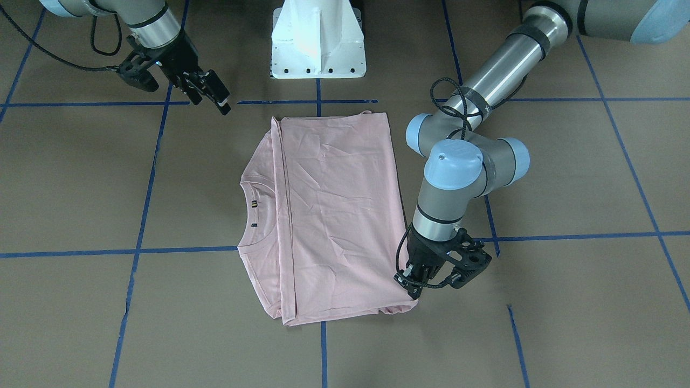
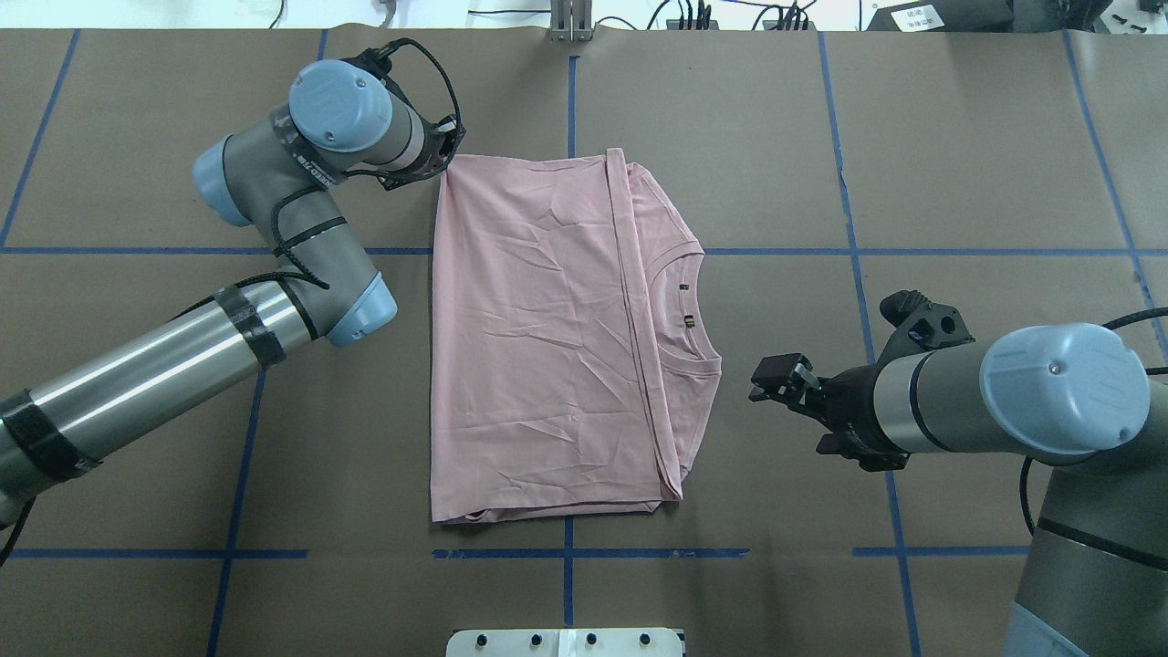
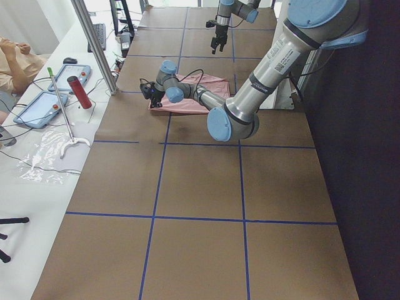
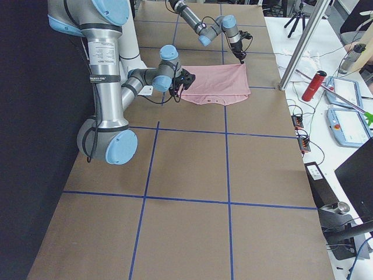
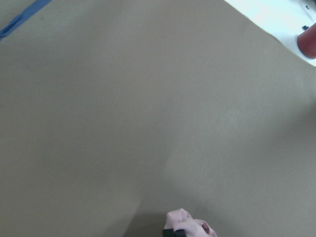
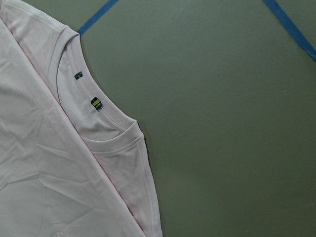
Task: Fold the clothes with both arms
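The pale pink T-shirt (image 1: 334, 215) lies folded on the brown table, plain side up, with its ribbed collar (image 2: 689, 315) showing at one edge; the print is hidden. My left gripper (image 1: 416, 288) is down at the shirt's far corner on the robot's left (image 2: 440, 169). The left wrist view shows it shut on a bunch of pink fabric (image 5: 190, 228). My right gripper (image 2: 768, 379) hovers open and empty beside the collar, apart from the shirt. The right wrist view looks down on the collar (image 6: 103, 131).
The white pedestal base (image 1: 318, 43) stands at the table's robot side. Blue tape lines (image 2: 566, 552) cross the brown surface. A side bench holds tablets and a red bottle (image 3: 78, 90) beyond a metal post (image 3: 94, 44).
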Available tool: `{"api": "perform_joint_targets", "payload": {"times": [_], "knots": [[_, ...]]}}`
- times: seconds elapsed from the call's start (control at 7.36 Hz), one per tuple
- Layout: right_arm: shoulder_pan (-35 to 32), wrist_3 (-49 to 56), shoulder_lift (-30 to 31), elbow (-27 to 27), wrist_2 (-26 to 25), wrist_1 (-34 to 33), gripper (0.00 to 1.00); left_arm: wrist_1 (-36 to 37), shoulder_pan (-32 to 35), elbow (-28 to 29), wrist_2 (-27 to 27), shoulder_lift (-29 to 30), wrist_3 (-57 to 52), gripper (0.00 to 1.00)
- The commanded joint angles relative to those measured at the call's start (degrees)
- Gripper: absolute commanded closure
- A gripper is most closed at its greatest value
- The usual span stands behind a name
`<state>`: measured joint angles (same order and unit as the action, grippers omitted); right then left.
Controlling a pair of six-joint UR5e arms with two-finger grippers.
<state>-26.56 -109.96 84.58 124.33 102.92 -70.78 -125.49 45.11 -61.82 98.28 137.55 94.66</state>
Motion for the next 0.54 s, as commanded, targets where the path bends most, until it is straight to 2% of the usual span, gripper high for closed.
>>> {"api": "perform_joint_targets", "payload": {"times": [0.0,0.14,0.27,0.41], "knots": [[0.45,-0.07,-0.91,-0.58,-1.4,-0.06,0.0,-0.37,1.29,-0.31,0.5,-0.43,-2.82,0.64],[0.54,-0.16,-4.13,-3.1,-2.28,-0.58,0.0,-0.02,1.47,-5.88,1.55,-4.0,-2.82,0.64],[1.42,-0.34,-7.29,-6.78,-2.72,-0.67,0.0,-0.28,1.73,-13.42,6.87,-10.04,-3.08,0.64],[2.38,-3.47,-9.94,-9.6,-3.33,-0.67,0.0,0.07,2.08,-17.07,8.14,-11.76,-2.82,0.64]]}}
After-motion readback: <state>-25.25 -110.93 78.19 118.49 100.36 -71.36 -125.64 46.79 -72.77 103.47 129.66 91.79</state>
